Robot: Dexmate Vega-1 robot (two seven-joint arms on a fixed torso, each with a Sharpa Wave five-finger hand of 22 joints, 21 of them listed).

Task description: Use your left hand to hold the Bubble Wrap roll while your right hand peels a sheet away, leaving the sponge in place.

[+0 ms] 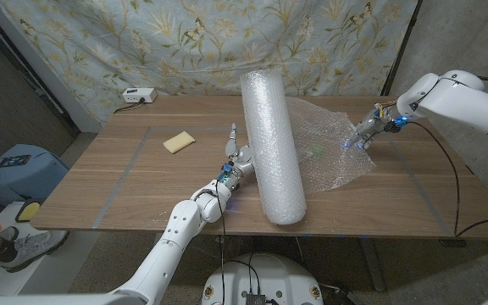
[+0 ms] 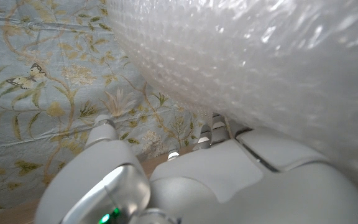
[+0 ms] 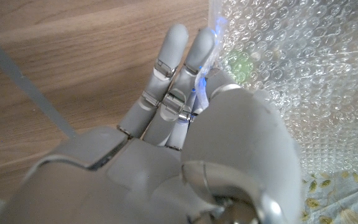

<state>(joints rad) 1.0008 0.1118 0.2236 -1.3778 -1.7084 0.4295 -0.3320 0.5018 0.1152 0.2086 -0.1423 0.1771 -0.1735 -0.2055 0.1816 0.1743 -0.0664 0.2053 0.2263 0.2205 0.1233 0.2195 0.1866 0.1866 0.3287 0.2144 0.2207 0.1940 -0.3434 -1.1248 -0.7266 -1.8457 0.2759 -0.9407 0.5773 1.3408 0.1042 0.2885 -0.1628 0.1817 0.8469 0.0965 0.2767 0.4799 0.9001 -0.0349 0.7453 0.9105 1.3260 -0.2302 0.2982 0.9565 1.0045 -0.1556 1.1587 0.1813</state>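
A bubble wrap roll (image 1: 271,146) lies on the table (image 1: 125,182), with a sheet (image 1: 333,151) spread out to its right. The left hand (image 1: 237,158) presses against the roll's left side. The right hand (image 1: 368,131) pinches the sheet's far edge. A sponge (image 1: 178,141) lies left of the roll.

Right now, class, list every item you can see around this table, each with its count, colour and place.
roll: one, clear white, upright-lying along table middle
sheet: one, clear, unrolled to the roll's right
sponge: one, pale yellow, left part of table
box: one, white, far left table edge
table: one, brown wood
cloth: one, pale blue floral, behind table
bin: one, blue-grey, floor at left
left hand: one, white, against the roll's left side
right hand: one, white, pinching the sheet's far edge
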